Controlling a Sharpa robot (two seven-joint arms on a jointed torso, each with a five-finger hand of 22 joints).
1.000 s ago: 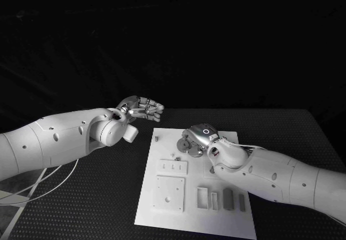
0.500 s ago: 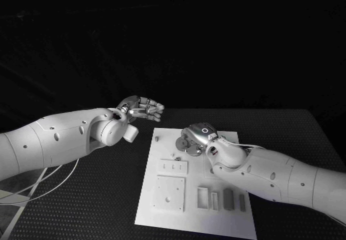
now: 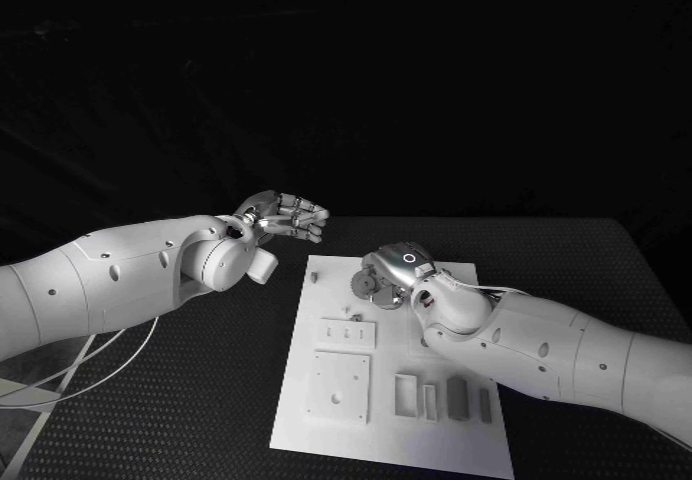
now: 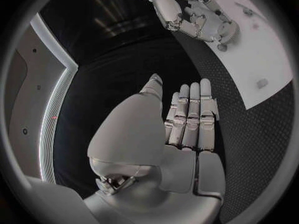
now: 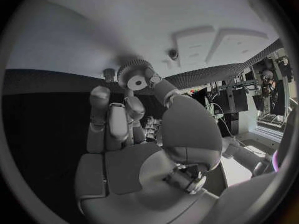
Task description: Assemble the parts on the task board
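The white board (image 3: 335, 345) lies mid-table. The left hand (image 3: 286, 216) hovers beside it, fingers loosely curled, holding nothing. The right hand (image 3: 392, 275) pinches a small gear (image 5: 135, 77) over the board's far end; a tilted descent could jam it.
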